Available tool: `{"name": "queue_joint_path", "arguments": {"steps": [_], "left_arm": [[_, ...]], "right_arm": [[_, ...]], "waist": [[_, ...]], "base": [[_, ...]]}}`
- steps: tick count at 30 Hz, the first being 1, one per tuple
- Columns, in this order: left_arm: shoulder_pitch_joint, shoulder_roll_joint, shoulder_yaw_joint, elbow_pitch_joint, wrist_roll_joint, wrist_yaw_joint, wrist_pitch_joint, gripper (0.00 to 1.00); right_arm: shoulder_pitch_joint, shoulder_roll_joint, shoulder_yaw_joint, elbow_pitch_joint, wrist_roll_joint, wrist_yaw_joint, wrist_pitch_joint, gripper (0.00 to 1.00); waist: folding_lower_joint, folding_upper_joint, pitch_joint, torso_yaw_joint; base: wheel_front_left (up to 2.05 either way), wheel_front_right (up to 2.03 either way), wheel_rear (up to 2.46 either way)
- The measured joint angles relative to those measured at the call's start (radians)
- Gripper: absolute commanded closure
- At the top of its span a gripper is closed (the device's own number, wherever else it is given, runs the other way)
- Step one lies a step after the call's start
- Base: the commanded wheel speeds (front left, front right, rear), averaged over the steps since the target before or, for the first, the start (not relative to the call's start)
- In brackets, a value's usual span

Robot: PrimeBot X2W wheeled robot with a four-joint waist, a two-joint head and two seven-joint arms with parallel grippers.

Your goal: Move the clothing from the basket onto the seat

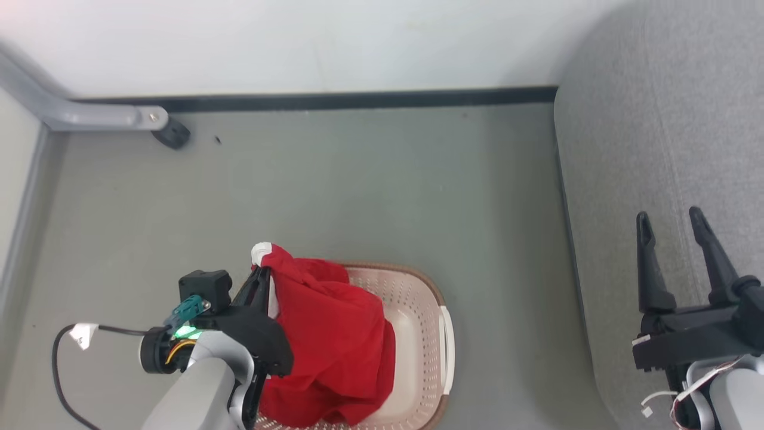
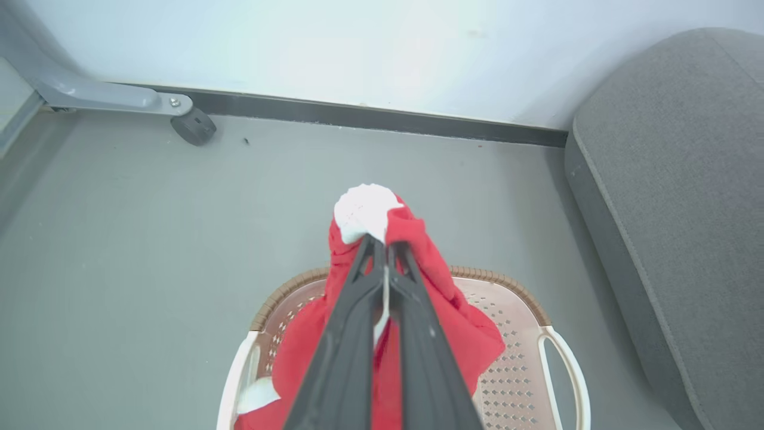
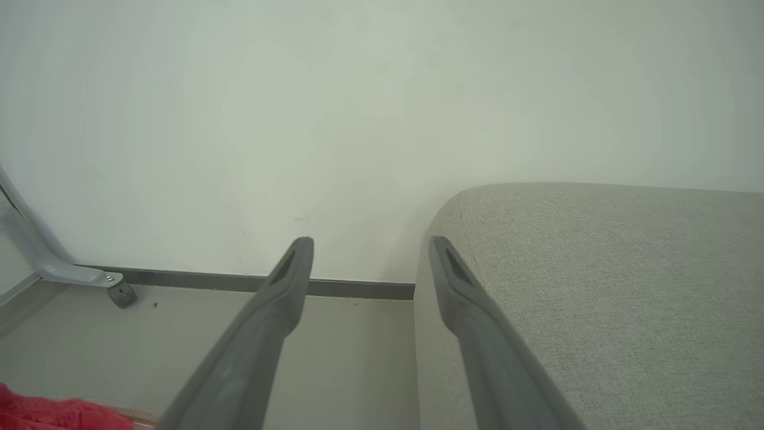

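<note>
Clothing clamped at a white-tipped fold in the left gripper, fingers pressed tight on the fabric, held up over the far-left edge of the basket. Red folds draped down from the grip into the basket, the lowest either resting on its bottom or hanging free, not possible to tell. Seemingly 1 garment, possibly more hidden beneath. Right gripper spread wide and holding nothing, poised over the seat, well to the right of the basket.

Progress, as a judgement: pick-up done, transfer barely begun, nothing red on the seat so far. Left to do: clear the brown rim, carry rightward from the basket, release on the cushion.

Room for moving: bare floor between the basket and the seat's rounded front edge, nothing in the path. Worth watching: a trailing hem catching the rim or the right-hand handle of the basket. Beyond the basket, open floor up to the dark skirting. Far left of the basket, a grey frame leg with a black caster, well clear of the route.
</note>
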Motion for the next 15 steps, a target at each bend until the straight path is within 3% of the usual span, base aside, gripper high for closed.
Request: {"name": "queue_joint_path", "arguments": {"steps": [15], "left_arm": [[0.147, 0.077, 0.06, -0.287, 0.084, 0.062, 0.0, 1.0]], "right_arm": [[0.104, 0.029, 0.024, 0.067, 0.034, 0.021, -0.007, 0.0]], "waist": [[0.0, 0.0, -0.204, 0.035]], "base": [[0.0, 0.0, 0.0]]}}
